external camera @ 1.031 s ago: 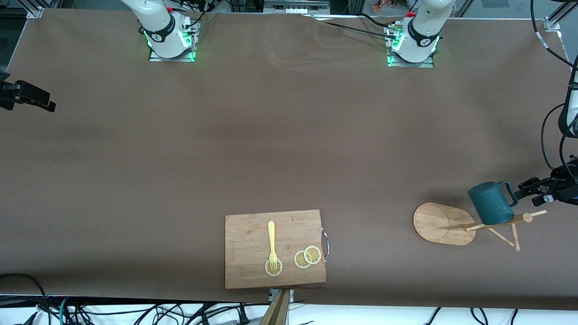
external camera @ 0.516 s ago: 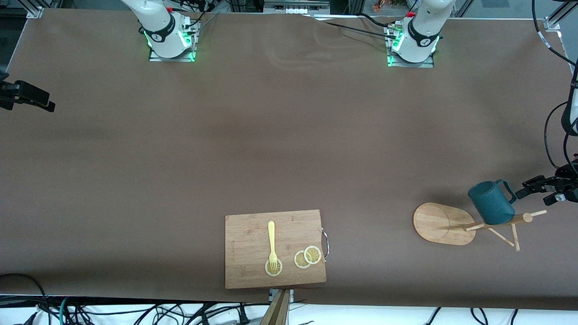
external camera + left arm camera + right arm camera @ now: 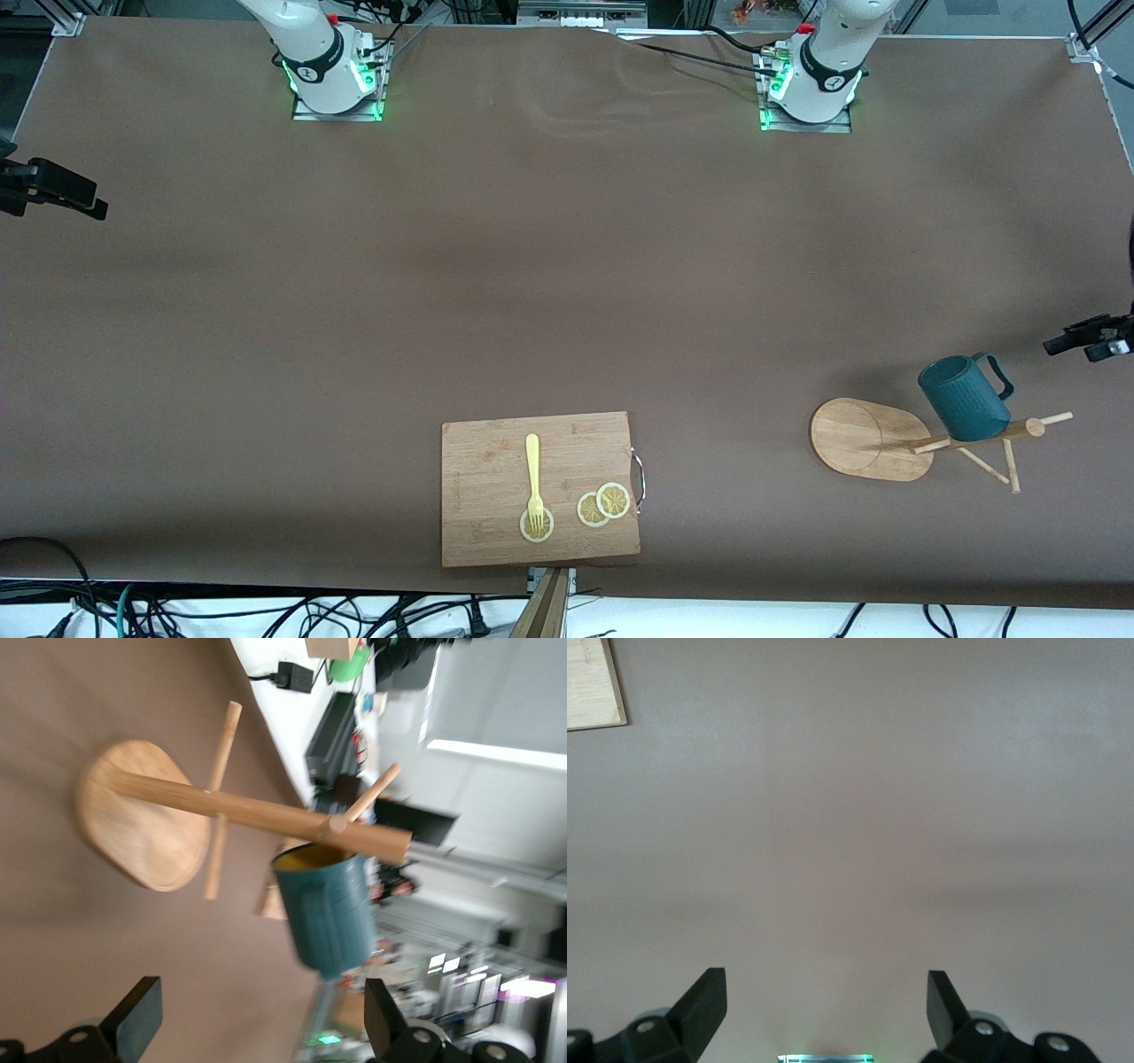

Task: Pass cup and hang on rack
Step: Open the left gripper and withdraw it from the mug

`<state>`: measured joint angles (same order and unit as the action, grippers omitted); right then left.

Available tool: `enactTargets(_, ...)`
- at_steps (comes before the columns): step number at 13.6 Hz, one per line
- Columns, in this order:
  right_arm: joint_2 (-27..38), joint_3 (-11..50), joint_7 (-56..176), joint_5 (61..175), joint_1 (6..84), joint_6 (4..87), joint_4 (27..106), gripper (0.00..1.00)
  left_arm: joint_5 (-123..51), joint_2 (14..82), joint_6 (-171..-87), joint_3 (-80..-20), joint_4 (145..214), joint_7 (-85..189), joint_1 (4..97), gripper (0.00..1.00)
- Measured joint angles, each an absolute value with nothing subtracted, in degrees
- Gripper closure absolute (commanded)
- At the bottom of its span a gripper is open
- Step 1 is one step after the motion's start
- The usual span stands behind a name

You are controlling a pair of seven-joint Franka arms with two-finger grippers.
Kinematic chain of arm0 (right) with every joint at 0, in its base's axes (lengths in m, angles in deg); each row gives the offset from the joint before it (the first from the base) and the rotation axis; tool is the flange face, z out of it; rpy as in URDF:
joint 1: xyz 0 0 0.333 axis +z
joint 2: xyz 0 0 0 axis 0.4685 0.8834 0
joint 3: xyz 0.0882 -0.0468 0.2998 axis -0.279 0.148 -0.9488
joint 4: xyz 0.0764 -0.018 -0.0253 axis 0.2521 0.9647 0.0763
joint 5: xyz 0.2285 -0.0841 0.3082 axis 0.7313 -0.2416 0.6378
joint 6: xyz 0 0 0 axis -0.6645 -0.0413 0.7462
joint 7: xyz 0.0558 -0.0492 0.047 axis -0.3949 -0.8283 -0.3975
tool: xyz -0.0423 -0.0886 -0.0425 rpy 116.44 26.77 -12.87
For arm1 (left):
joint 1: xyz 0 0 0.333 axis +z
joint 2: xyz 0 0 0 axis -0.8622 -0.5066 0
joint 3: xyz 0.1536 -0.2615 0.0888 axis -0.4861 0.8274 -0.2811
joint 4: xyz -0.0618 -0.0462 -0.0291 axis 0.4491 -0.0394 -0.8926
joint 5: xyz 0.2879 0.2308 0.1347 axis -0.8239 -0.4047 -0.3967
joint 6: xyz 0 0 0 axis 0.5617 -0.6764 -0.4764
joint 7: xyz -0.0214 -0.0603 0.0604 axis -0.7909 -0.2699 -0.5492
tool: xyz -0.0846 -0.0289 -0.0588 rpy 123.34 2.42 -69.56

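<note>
The dark teal cup [image 3: 963, 399] hangs with its mouth over a peg of the bamboo rack [image 3: 974, 437], which stands on its oval base [image 3: 864, 434] toward the left arm's end of the table. In the left wrist view the cup [image 3: 330, 908] hangs under the rack's post [image 3: 257, 811], with its tan inside showing. My left gripper [image 3: 1085, 341] is open and empty, apart from the cup, at the table's end; its jaws [image 3: 257, 1019] stand wide. My right gripper [image 3: 53, 190] is open and empty at the right arm's end and waits; the right wrist view [image 3: 824, 1001] shows bare table under it.
A rectangular wooden cutting board [image 3: 540, 487] lies near the front edge, with a yellow fork [image 3: 533, 474] and lemon slices [image 3: 602, 505] on it. A corner of the board [image 3: 589, 682] shows in the right wrist view. Cables hang off the front edge.
My left gripper has drawn back from the cup's handle toward the left arm's end of the table. The cup stays hanging on the rack. The right arm has not moved.
</note>
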<state>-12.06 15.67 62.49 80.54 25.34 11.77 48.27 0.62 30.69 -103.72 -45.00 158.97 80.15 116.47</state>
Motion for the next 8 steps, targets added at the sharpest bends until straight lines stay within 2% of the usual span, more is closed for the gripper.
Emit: enactTargets(8, -12.1, 15.7, 62.5, 80.5, 25.3, 11.8, 48.3, 0.0, -18.1, 42.6, -92.9, -41.8, 151.8, 86.3, 113.6, 0.0)
